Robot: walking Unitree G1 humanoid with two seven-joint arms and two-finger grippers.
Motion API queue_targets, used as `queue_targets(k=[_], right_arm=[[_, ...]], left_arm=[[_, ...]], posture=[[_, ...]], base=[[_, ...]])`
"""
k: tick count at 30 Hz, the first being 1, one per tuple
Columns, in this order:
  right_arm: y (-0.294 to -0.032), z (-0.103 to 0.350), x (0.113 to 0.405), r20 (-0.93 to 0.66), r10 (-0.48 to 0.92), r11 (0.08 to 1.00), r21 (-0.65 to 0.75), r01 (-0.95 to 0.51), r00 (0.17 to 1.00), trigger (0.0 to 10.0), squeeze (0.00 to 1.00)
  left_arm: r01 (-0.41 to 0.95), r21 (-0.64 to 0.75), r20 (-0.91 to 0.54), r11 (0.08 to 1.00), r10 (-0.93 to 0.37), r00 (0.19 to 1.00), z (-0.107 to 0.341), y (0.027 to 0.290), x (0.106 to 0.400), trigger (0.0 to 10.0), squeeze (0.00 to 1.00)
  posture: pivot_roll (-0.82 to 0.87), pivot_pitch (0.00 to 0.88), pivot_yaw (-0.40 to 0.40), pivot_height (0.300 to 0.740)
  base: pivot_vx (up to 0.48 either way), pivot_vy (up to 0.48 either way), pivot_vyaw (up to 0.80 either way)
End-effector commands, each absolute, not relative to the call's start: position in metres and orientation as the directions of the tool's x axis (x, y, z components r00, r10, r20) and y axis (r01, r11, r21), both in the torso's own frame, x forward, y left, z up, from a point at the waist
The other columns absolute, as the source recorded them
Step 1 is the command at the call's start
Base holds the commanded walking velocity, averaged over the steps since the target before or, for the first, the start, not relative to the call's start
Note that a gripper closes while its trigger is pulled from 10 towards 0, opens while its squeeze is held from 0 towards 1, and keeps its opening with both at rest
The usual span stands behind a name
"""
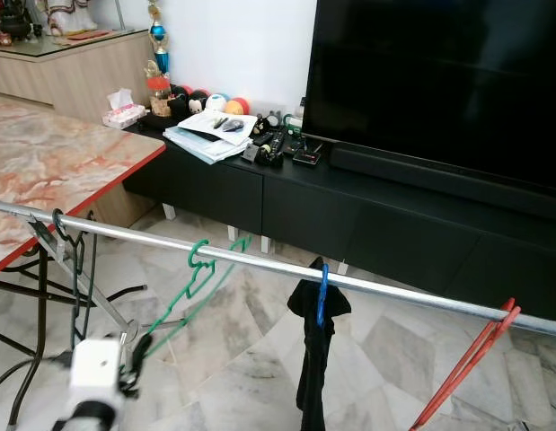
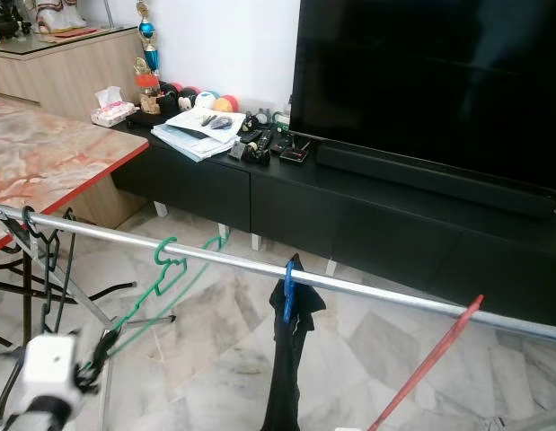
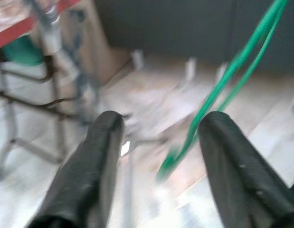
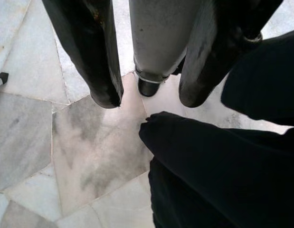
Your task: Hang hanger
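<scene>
Green hanger (image 1: pixel 195 285) sits with its hook over the metal rail (image 1: pixel 260 262) of the drying rack, body slanting down and toward the robot's left, lower end near the left gripper (image 3: pixel 158 156). In the left wrist view the two black fingers are spread apart with the green wire running between them, closer to one finger; contact cannot be confirmed, picture is blurred. Judgement: the hook looks seated, so the step in hand is letting go and backing off. To do it well: keep the fingers wide, draw the gripper down and away along the line of the wire without dragging it sideways, since a snag could lift the hook off the rail. Watch the neighbours: dark hanger (image 1: pixel 69 247) toward the rail's left end, blue hanger (image 1: pixel 322 289) holding a black garment (image 1: pixel 315 355), red hanger (image 1: pixel 471 359) further right. Right gripper (image 4: pixel 149 97) hangs idle, pointing at the marble floor (image 4: pixel 80 152), fingers parted, nothing between them.
</scene>
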State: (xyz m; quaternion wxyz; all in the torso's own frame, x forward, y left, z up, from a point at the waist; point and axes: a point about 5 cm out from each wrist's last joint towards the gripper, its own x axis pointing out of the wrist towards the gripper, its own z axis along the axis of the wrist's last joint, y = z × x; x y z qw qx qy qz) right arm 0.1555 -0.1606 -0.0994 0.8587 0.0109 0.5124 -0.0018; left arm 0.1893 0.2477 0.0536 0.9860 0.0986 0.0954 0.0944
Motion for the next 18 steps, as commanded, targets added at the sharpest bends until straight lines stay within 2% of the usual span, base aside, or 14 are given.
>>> queue_targets(k=[1, 5, 6, 7, 8, 9, 13, 16, 18], right_arm=[[-0.161, -0.1, 0.154, -0.883, 0.006, 1.0, 0.015, 0.015, 0.469, 10.0, 0.0], [-0.161, -0.1, 0.154, -0.883, 0.008, 1.0, 0.016, 0.013, 0.47, 10.0, 0.0], [-0.161, -0.1, 0.154, -0.883, 0.008, 1.0, 0.016, 0.013, 0.47, 10.0, 0.0], [-0.16, -0.1, 0.154, -0.882, 0.007, 1.0, 0.015, 0.013, 0.471, 10.0, 0.0], [-0.161, -0.1, 0.155, -0.881, 0.003, 1.0, 0.014, 0.019, 0.473, 10.0, 0.0], [-0.161, -0.1, 0.155, -0.881, 0.003, 1.0, 0.014, 0.019, 0.473, 10.0, 0.0], [-0.161, -0.1, 0.155, -0.88, -0.008, 0.999, 0.015, 0.044, 0.475, 10.0, 0.0], [-0.16, -0.1, 0.154, -0.88, -0.014, 0.997, 0.027, 0.079, 0.474, 10.0, 0.0], [-0.16, -0.1, 0.154, -0.88, -0.017, 0.995, 0.03, 0.091, 0.475, 10.0, 0.0]], left_arm=[[-0.179, 0.251, -0.246, 0.951, 0.242, 0.939, 0.036, 0.255, 0.177, 10.0, 0.0], [-0.138, 0.267, -0.434, 0.954, 0.247, 0.867, -0.004, 0.258, 0.162, 10.0, 0.0], [-0.138, 0.267, -0.434, 0.954, 0.247, 0.867, -0.004, 0.258, 0.162, 10.0, 0.0], [-0.111, 0.259, -0.511, 0.959, 0.234, 0.827, -0.019, 0.257, 0.159, 10.0, 0.0], [-0.063, 0.23, -0.583, 0.971, 0.189, 0.79, -0.033, 0.252, 0.156, 10.0, 0.0], [-0.063, 0.23, -0.583, 0.971, 0.189, 0.79, -0.033, 0.252, 0.156, 10.0, 0.0], [0.107, 0.185, -0.719, 0.977, 0.061, 0.692, -0.062, 0.235, 0.149, 10.0, 0.0], [0.106, 0.176, -0.744, 0.979, 0.062, 0.666, -0.07, 0.231, 0.155, 10.0, 0.0], [0.049, 0.179, -0.754, 0.983, 0.105, 0.649, -0.072, 0.234, 0.159, 10.0, 0.0]], posture=[[0.16, 0.0, -0.026, 0.74], [0.15, 0.0, -0.022, 0.74], [0.15, 0.0, -0.022, 0.74], [0.14, 0.0, -0.023, 0.74], [0.15, 0.0, -0.025, 0.74], [0.15, 0.0, -0.025, 0.74], [0.14, 0.0, -0.024, 0.74], [0.13, 0.0, -0.021, 0.74], [0.13, 0.0, -0.022, 0.74]], base=[[0.0, 0.0, 0.0], [0.0, 0.0, 0.0], [0.0, 0.0, 0.0], [0.0, 0.0, 0.0], [0.0, 0.0, 0.0], [0.0, 0.0, 0.0], [0.0, 0.0, 0.0], [0.0, 0.0, 0.0], [0.0, 0.0, 0.0]])
